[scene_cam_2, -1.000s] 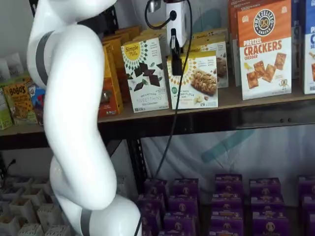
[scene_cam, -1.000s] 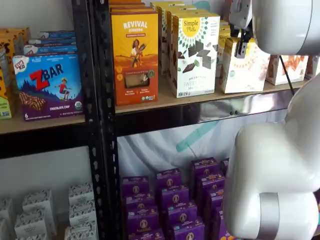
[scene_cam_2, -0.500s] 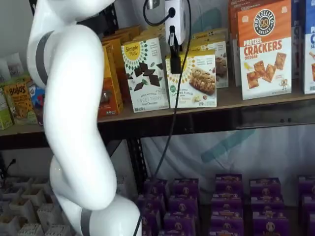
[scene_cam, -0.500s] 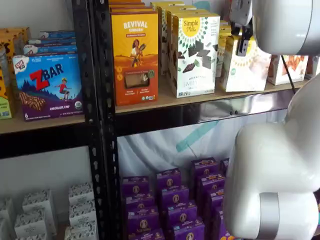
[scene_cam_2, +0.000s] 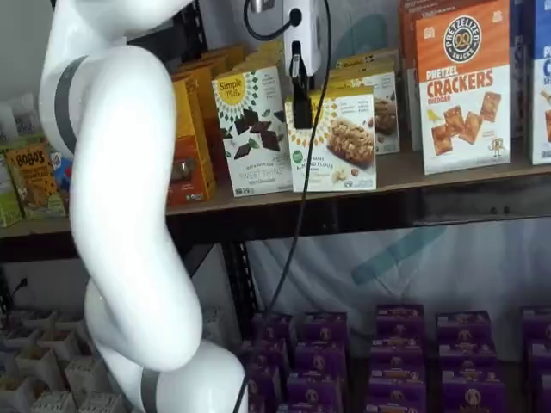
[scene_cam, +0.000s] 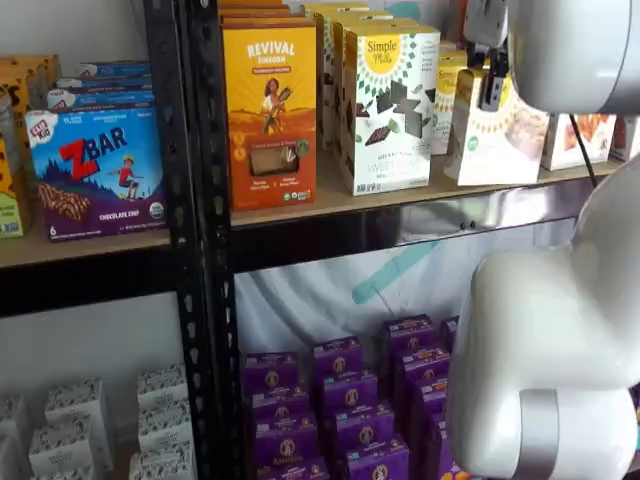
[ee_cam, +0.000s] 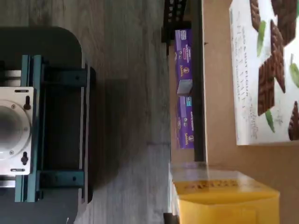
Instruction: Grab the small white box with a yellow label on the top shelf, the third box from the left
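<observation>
The small white box (scene_cam_2: pixel 334 139) has a yellow top, a sunburst label and a baked-bar photo. It stands tilted at the front edge of the top shelf (scene_cam_2: pixel 448 173), right of the taller white box with chocolate squares (scene_cam_2: pixel 254 129). My gripper (scene_cam_2: pixel 299 86) comes down from above, its black fingers shut on the box's upper left corner. In a shelf view the same box (scene_cam: pixel 497 130) shows with the fingers (scene_cam: pixel 490 92) on its top, above the shelf's black rail (scene_cam: pixel 450 215). The wrist view shows the box's yellow top (ee_cam: pixel 224 198) close up.
An orange Revival box (scene_cam: pixel 270 100) and the chocolate-squares box (scene_cam: pixel 390 105) stand left of the held box. A Pretzel Crackers box (scene_cam_2: pixel 461 86) stands to its right. More boxes stand behind it. Purple boxes (scene_cam_2: pixel 387 353) stand on the lower shelf below. My white arm (scene_cam_2: pixel 120 198) crosses the foreground.
The gripper and the box have shifted slightly outward toward the shelf's front edge, and the box now leans a little more.
</observation>
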